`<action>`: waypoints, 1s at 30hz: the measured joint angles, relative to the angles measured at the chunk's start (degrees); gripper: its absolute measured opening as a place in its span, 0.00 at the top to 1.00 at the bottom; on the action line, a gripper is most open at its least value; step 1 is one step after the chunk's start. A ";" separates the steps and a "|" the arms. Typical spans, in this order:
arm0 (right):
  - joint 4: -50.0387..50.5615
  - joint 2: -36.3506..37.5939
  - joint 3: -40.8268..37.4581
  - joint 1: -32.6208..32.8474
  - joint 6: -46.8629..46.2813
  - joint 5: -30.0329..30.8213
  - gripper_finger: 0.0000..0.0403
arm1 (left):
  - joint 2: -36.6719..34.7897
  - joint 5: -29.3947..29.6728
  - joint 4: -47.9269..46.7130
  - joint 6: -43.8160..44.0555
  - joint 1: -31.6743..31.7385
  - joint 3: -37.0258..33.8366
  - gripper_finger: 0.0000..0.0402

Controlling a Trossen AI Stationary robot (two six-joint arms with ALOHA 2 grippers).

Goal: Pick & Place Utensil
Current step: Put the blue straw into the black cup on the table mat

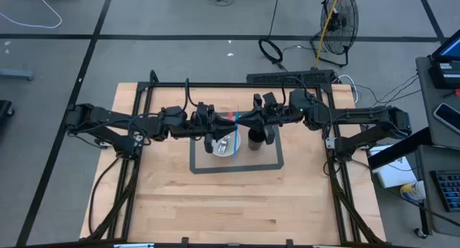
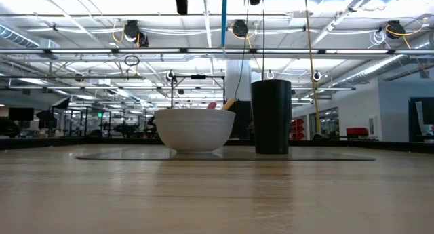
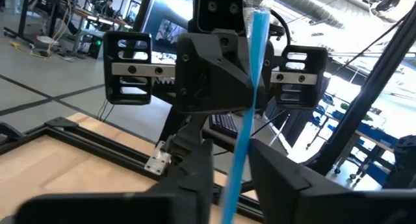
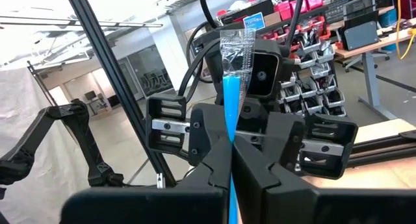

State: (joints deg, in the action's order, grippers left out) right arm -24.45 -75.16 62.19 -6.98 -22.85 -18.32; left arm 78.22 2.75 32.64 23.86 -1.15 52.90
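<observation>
Item 1. One blue utensil (image 4: 231,130), slender, sealed in a clear wrapper that crinkled at one end. It was held in the air between the two grippers, above the middle of the table and over the right part of the bowl. In the low view it hung as a vertical blue strip (image 2: 223,17) high above the bowl.

Item 2. Two dark arms, reaching inward from opposite sides of the table and meeting at its centre.
- Right gripper (image 4: 231,162): fingers pressed together on the blue utensil, clamping it.
- Left gripper (image 3: 229,175): fingers standing apart on either side of the utensil, a visible gap on each side; whether either finger touched it could not be told.

Item 3. One white bowl (image 2: 194,130), upright on the table inside a grey rectangular outline (image 1: 237,169). Utensils lay in it (image 1: 224,144); their number could not be counted. Two tips, one reddish and one tan, showed above the rim in the low view.

Item 4. One black cup (image 2: 271,117), tall and cylindrical, upright just beside the bowl, inside the same outline.

Item 5. One wooden table (image 1: 230,205), with a black frame round its edges.

Item 6. One floor fan (image 1: 339,18), standing on the floor beyond the table.
</observation>
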 joint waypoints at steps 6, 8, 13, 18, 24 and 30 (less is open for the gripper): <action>0.85 0.33 0.00 0.02 0.23 -0.05 1.00 | 0.00 0.32 -0.32 -0.01 0.00 0.00 0.56; 1.22 0.82 0.00 0.01 1.04 -0.01 1.00 | 0.00 0.08 -0.39 -0.07 0.00 0.00 0.50; 2.26 3.27 0.05 -0.95 2.39 0.07 1.00 | -0.70 -1.33 -2.00 -0.19 0.00 0.00 0.41; 9.76 8.34 0.09 -1.98 4.12 2.23 1.00 | -3.54 -1.21 -7.91 -0.48 0.50 -0.04 0.39; 19.12 14.65 0.04 -1.92 7.94 8.47 1.00 | -10.60 1.32 -21.42 -3.21 2.76 0.04 0.41; 20.53 17.97 0.04 -1.95 10.39 11.07 1.00 | -17.51 3.80 -32.97 -5.68 4.45 0.04 0.43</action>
State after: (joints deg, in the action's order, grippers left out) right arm -3.92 -57.19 62.24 -8.93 -12.47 -7.25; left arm 60.70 6.55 -0.33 18.17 3.30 52.95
